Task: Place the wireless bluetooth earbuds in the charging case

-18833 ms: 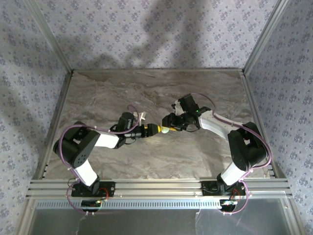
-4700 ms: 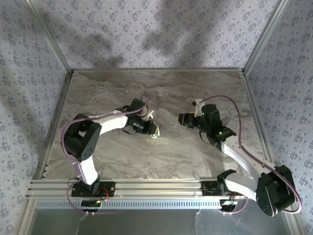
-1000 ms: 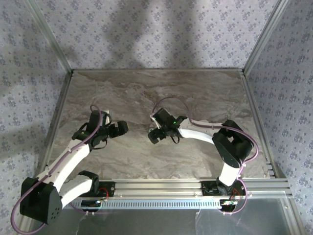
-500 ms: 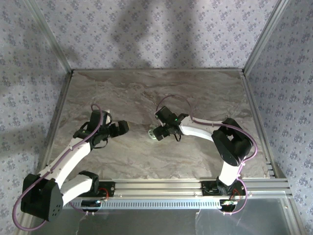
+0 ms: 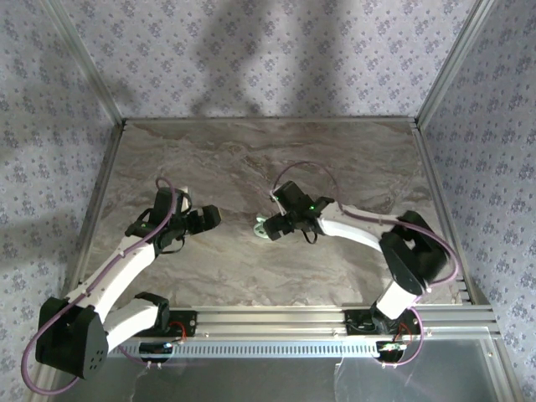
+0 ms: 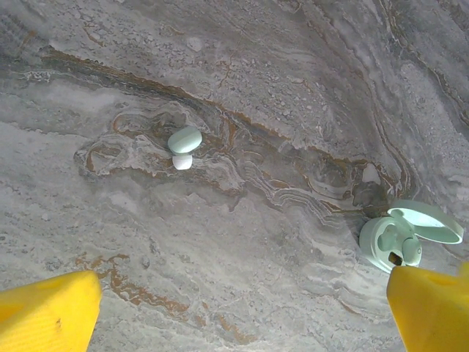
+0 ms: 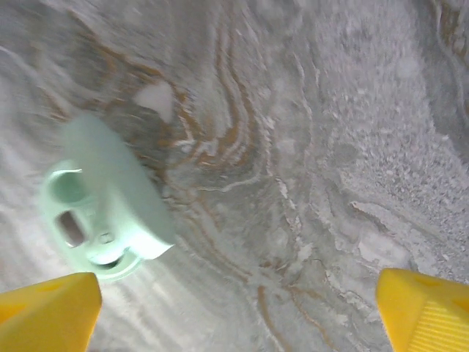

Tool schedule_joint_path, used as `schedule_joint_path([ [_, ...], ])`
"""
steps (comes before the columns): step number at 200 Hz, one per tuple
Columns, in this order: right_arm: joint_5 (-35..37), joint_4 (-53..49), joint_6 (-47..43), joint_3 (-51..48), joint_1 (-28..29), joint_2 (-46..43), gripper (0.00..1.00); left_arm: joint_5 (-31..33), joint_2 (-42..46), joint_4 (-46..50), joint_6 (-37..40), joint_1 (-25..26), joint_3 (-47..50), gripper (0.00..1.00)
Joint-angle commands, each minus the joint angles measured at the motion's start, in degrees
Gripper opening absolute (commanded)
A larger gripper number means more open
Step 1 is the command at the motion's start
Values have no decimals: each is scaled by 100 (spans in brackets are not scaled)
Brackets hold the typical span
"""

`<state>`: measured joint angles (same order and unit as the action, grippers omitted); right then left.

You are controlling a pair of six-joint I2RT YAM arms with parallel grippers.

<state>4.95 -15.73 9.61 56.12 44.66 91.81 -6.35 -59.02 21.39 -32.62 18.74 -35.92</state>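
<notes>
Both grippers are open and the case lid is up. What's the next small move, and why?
Probably lower the open left gripper onto the loose earbud: it lies ahead of it on the marble tabletop, apart from the open charging case.

The charging case [image 5: 262,229] sits on the counter [image 5: 335,151] near its middle, between the two arms. The right tool [image 5: 276,225] hangs just to the right of it, and the left tool [image 5: 213,217] is farther off on the left. In the left wrist view, a loose earbud [image 6: 184,140] lies on the counter left of the charging case and well apart from it. A smaller piece [image 6: 182,162] is right against the earbud's near side.
</notes>
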Motion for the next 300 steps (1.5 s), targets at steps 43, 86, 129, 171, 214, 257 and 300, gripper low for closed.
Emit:
schedule_joint_path([
  [43,-1070,1207,376,-916,-362,-1587,100,169,-549,349,170,-157,-534,100],
  [86,-1398,1703,1060,-1298,-911,-1923,100,-140,-1713,264,407,-336,-1234,100],
  [129,-1135,1699,1219,-1219,-852,-1761,100,-739,-2945,39,631,-617,-1873,100],
  [171,-584,1793,945,-1226,-570,-1684,100,-1078,-3806,-5,813,-626,-2362,100],
  [214,-402,1481,645,-1051,-423,-1592,100,-1353,-4167,-54,907,-624,-2490,100],
  [257,-674,1337,499,-972,-479,-1572,100,-1533,-4172,-81,942,-601,-2320,100],
  [300,-912,1340,498,-979,-561,-1539,100,-1545,-3988,-101,915,-497,-2091,100],
])
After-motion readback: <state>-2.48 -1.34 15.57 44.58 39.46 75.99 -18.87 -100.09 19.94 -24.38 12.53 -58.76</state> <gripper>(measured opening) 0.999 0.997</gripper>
